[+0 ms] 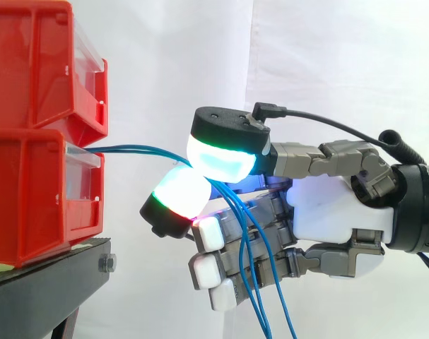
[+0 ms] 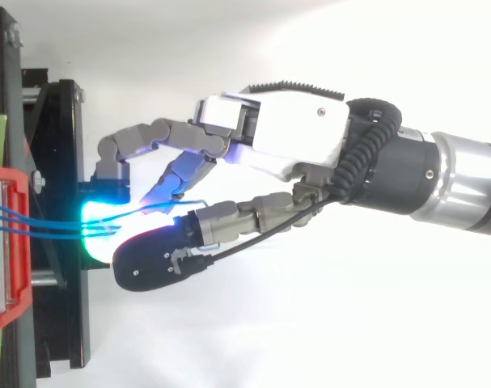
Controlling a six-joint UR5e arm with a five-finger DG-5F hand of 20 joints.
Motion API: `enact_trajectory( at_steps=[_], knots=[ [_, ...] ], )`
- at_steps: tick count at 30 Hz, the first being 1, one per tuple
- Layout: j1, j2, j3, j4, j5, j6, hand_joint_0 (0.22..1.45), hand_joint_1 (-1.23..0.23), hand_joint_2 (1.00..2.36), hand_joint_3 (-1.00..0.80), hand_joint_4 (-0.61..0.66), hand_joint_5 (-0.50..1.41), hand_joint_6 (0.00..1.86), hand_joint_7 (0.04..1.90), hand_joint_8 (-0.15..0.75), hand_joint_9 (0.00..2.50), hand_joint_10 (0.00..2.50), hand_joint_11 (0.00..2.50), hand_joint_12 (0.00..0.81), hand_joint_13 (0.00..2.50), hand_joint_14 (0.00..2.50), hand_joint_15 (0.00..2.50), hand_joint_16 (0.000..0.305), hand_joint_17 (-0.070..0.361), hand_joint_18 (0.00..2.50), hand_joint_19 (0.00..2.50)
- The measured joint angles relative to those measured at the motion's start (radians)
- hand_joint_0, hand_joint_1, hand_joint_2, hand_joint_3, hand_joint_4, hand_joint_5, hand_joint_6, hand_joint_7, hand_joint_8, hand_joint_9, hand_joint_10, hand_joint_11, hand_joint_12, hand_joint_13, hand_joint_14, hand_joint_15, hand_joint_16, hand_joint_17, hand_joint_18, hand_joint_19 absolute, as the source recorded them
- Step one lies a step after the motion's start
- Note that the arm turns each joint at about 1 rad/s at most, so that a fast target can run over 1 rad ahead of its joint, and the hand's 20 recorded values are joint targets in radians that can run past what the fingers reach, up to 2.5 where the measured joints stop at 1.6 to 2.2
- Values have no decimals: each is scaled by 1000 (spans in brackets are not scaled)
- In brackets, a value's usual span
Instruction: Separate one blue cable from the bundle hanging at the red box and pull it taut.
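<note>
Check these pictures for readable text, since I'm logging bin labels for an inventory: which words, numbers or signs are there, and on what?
None: no word, number or sign can be read anywhere.
The red bins have clear front panels that show no legible label.
The hand and the blue cables carry no visible print.

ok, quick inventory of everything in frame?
red bins: two, red, stacked at the left on the stand.
black stand: one, black, beneath the bins.
blue cables: several, blue, coming out of the lower bin, passing between the fingers, then hanging down in front of the hand.
white curtain: one, white, behind everything.
hand: one, white and grey, entering from the right; its glowing fingers pinch the cables.
</note>
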Motion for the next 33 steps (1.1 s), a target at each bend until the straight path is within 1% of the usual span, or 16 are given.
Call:
enact_trajectory(
  at_steps=[3, 4, 5, 6, 8, 11, 12, 15, 17, 20, 24, 26, 28, 30, 32, 33],
  knots=[
    [0, 0, 0, 0, 1, 0, 673, -792, 1011, -362, 165, -198, 771, 1042, 319, 957, 18, 743, 394, 972, 22, 599, 44, 98, 845, 533],
    [0, 0, 0, 0, 1, 0, 656, -776, 1005, -452, 175, -208, 810, 973, 318, 957, 20, 739, 394, 974, 21, 597, 44, 98, 845, 533],
    [0, 0, 0, 0, 1, 0, 626, -736, 1000, -500, 176, -207, 819, 966, 321, 962, 20, 745, 390, 976, 23, 600, 43, 98, 843, 543],
    [0, 0, 0, 0, 1, 0, 614, -721, 1000, -500, 180, -206, 820, 961, 320, 967, 21, 740, 396, 976, 22, 599, 43, 98, 842, 550],
    [0, 0, 0, 0, 1, 0, 563, -616, 1000, -500, 182, -204, 821, 966, 333, 982, 19, 746, 400, 982, 22, 604, 45, 100, 846, 552],
    [0, 0, 0, 0, 0, -1, 533, -523, 1000, -500, 192, -202, 817, 959, 336, 992, 17, 751, 408, 996, 20, 607, 46, 104, 859, 545],
    [0, 0, 0, 0, 0, -1, 532, -506, 1000, -500, 186, -202, 815, 964, 339, 992, 20, 749, 408, 1000, 22, 605, 46, 104, 861, 545],
    [0, 0, 0, 0, 0, -1, 590, -441, 1000, -500, 173, -200, 809, 978, 334, 1000, 19, 748, 400, 995, 20, 613, 44, 99, 842, 569],
    [0, 1, 0, 0, 0, -1, 636, -505, 1011, -376, 166, -198, 808, 983, 333, 1011, 20, 754, 397, 995, 22, 607, 44, 99, 841, 563],
    [0, 0, 0, 0, 0, 0, 628, -567, 1020, -223, 167, -201, 808, 991, 331, 992, 21, 771, 393, 988, 21, 618, 45, 102, 838, 573],
    [0, 0, 0, 1, 0, -1, 643, -661, 1023, -138, 165, -207, 815, 980, 334, 982, 20, 774, 398, 992, 21, 619, 45, 102, 840, 572],
    [1, 1, 0, 2, -1, -2, 676, -700, 1024, -130, 160, -213, 827, 956, 328, 962, 22, 794, 402, 1001, 22, 624, 46, 103, 849, 556],
    [1, 1, 0, 4, -1, -2, 742, -723, 1024, -127, 167, -224, 844, 889, 317, 942, 19, 881, 393, 1022, 24, 660, 46, 103, 842, 566],
    [1, 1, 0, 4, -1, -2, 773, -721, 1019, -220, 184, -226, 845, 859, 312, 941, 21, 922, 390, 1035, 24, 680, 45, 101, 839, 564],
    [1, 1, 0, 3, -2, -2, 792, -783, 1012, -359, 187, -231, 852, 882, 307, 934, 18, 938, 396, 1037, 21, 665, 44, 98, 852, 519],
    [1, 1, 0, 3, -2, -2, 795, -786, 1010, -380, 187, -232, 854, 883, 306, 933, 17, 937, 395, 1039, 22, 668, 44, 98, 854, 518]
  ],
)
